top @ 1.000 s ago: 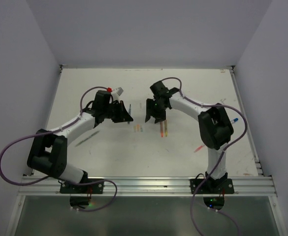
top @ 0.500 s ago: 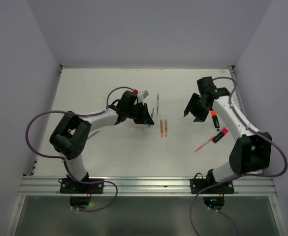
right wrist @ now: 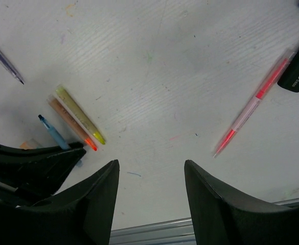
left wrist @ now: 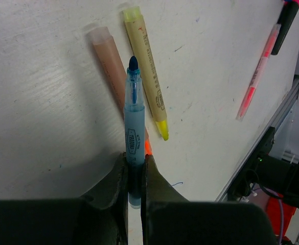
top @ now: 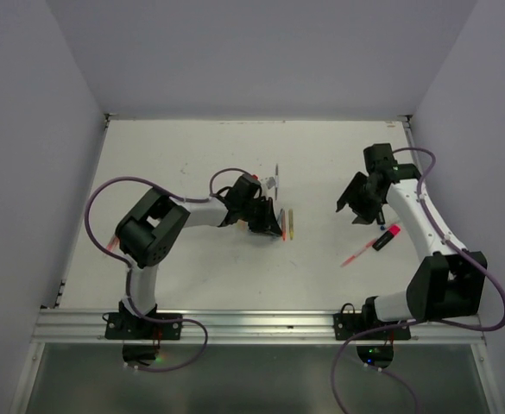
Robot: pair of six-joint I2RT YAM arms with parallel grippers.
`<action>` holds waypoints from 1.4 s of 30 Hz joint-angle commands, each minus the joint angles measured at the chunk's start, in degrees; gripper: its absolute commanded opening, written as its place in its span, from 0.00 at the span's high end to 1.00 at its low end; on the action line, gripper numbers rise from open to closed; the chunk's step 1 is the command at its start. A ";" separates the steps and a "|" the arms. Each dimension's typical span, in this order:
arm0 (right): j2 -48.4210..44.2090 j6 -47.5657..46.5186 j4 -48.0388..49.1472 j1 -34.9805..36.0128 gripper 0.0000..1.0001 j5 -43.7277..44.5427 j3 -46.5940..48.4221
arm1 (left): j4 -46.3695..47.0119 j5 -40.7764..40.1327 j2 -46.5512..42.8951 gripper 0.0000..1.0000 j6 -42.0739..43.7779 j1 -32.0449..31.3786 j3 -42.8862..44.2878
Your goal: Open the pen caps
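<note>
- Room: plain pale walls [top: 235, 60] close in on three sides, so a wide arm swing could hit one.
- Tabletop [top: 192, 267]: white and scuffed with ink streaks, with a metal rail [top: 252, 321] along the near edge. A pen you knock loose could roll toward it.
- Left end effector [left wrist: 134, 164]: clamped on the blue pen [left wrist: 133, 117] near its back end. The long free length could twist in the grip if you tug it.
- Right end effector [right wrist: 150, 168]: fingers apart with nothing between them, well away from that pen. Reaching across, you may sweep the orange pen [left wrist: 108, 66] and yellow pen [left wrist: 146, 76] lying just beneath it.
- Pink cap [top: 394, 229]: on the black highlighter [top: 380, 242] near the right arm, apparently not yet pulled off.
</note>
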 commanded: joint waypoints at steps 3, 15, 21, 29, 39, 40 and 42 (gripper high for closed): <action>-2.94 -0.23 -1.63 -1.67 0.42 0.44 -2.09 | 4.13 -0.68 0.46 0.99 -2.30 -0.09 -1.43; -2.51 -2.16 -1.63 -3.96 0.42 0.80 -2.18 | 3.08 -1.56 1.69 0.56 -6.95 0.17 -2.75; -0.75 -3.57 -2.06 -4.92 0.42 0.80 -1.13 | 2.82 -1.91 0.99 0.54 -6.96 0.44 -3.01; -0.83 0.12 -8.66 -5.45 0.46 6.68 -3.58 | -0.35 -3.49 -3.32 0.51 -2.30 1.23 -2.40; 6.63 2.15 -1.02 -10.11 0.54 6.07 -10.61 | -4.66 -1.47 -10.61 0.50 4.29 2.28 0.68; 7.33 1.97 -0.49 -10.20 0.55 6.77 -10.53 | -4.66 -0.86 -12.01 0.50 4.99 2.37 0.68; 9.09 1.71 1.00 -10.11 0.57 7.91 -10.53 | -4.74 -0.24 -13.25 0.49 5.70 2.72 0.68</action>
